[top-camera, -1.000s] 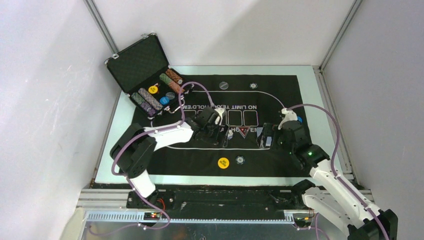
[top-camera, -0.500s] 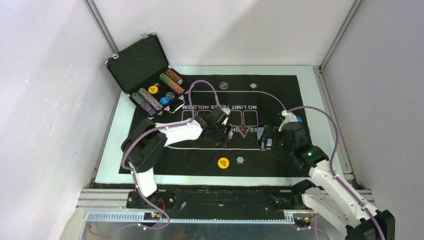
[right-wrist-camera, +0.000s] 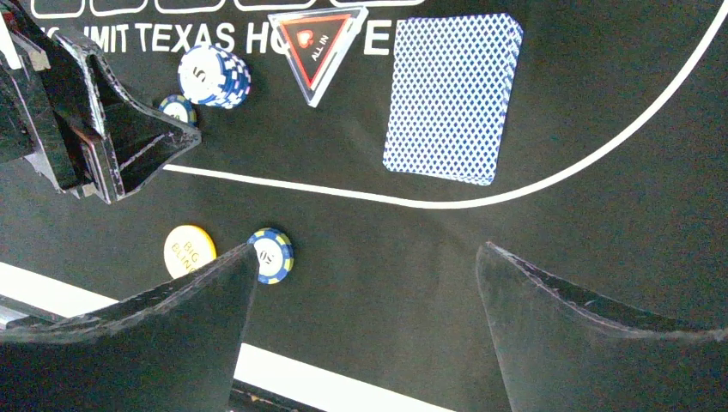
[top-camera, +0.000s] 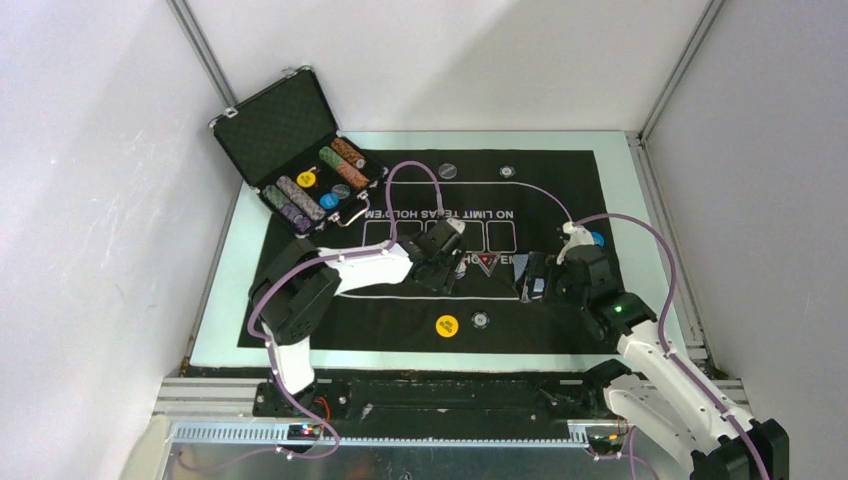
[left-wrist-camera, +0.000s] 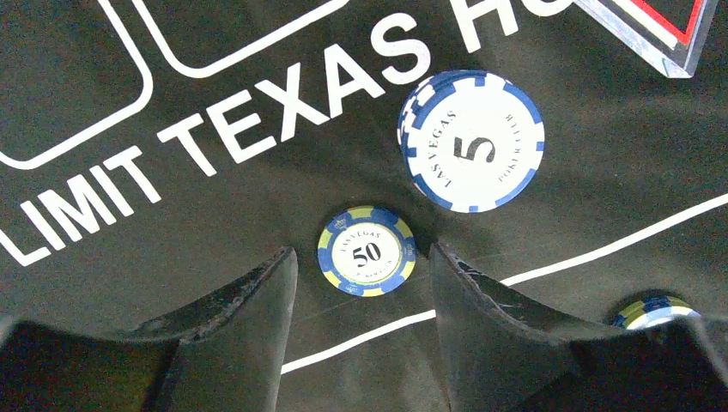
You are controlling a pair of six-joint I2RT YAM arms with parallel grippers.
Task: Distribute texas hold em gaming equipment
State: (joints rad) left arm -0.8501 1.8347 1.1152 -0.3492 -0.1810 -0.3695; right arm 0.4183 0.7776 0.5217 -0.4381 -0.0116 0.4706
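Note:
In the left wrist view a blue-and-yellow "50" poker chip [left-wrist-camera: 367, 251] lies flat on the black mat [left-wrist-camera: 215, 223], right between the tips of my left gripper [left-wrist-camera: 362, 255]. The jaws stand open, with a small gap on each side of the chip. Beyond it is a stack of white-and-blue "5" chips [left-wrist-camera: 472, 140], and a corner of the red-black triangle marker [left-wrist-camera: 678, 30] shows. My right gripper [right-wrist-camera: 367, 249] hovers wide open and empty over bare mat. The blue-backed card deck [right-wrist-camera: 453, 99] lies ahead of it. A yellow Big Blind disc [right-wrist-camera: 187, 249] and another "50" chip [right-wrist-camera: 273, 255] sit by its left finger.
The open black case [top-camera: 300, 150] with rows of chips and discs stands at the mat's far left corner. Two single chips [top-camera: 448, 171] [top-camera: 508, 171] lie at the far edge, and a blue disc [top-camera: 598, 240] is behind the right wrist. White walls enclose the table.
My left gripper has moved right along the mat to the "50" chip and its jaws have narrowed around it. The right arm has hardly moved.

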